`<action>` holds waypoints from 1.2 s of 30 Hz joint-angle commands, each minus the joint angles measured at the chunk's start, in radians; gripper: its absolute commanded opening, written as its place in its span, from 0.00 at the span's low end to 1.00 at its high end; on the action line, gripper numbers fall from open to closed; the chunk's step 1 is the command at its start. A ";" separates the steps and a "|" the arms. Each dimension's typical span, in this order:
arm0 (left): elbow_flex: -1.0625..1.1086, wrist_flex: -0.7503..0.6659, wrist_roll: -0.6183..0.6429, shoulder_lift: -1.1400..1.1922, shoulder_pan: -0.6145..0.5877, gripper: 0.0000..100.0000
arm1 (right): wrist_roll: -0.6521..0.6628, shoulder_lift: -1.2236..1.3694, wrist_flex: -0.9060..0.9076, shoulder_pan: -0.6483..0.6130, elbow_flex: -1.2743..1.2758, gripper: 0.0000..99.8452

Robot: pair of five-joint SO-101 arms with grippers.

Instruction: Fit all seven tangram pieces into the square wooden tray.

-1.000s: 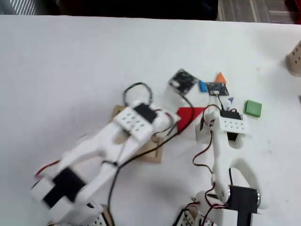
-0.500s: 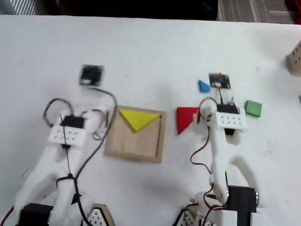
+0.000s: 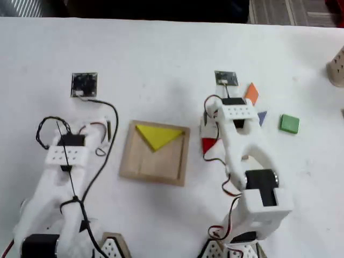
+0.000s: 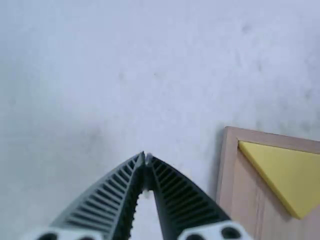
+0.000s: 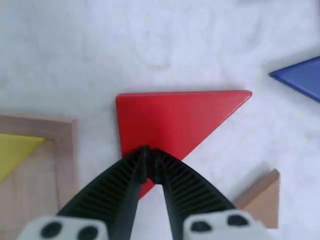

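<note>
A white table (image 3: pixel 161 54) meets darkness, with perhaps plank flooring (image 3: pixel 293 11) beyond.

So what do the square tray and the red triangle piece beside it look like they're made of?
Square wooden tray: pale unpainted wood, judging by the faint grain lines on its floor and rim. Red triangle piece: a smooth, evenly coloured, matte surface; likely painted wood, though plastic can't be ruled out.
</note>
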 commanded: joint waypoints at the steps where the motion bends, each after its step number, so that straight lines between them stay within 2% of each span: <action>1: -0.008 -0.026 -0.008 -0.036 -0.007 0.02 | 0.078 0.022 -0.012 -0.001 -0.032 0.02; 8: -0.003 -0.046 -0.008 -0.035 -0.007 0.02 | 0.230 -0.028 0.025 -0.007 0.061 0.02; 17: -0.002 -0.046 -0.008 -0.035 -0.007 0.02 | 0.391 -0.188 0.008 0.050 0.276 0.02; 22: -0.002 -0.046 -0.008 -0.035 -0.005 0.02 | 0.410 -0.268 0.010 0.090 0.304 0.02; 30: -0.002 -0.046 -0.008 -0.033 -0.005 0.02 | 0.245 -0.398 0.130 0.039 0.132 0.02; 36: -0.003 -0.046 -0.008 -0.033 -0.005 0.02 | 0.018 -0.289 0.033 -0.039 0.057 0.02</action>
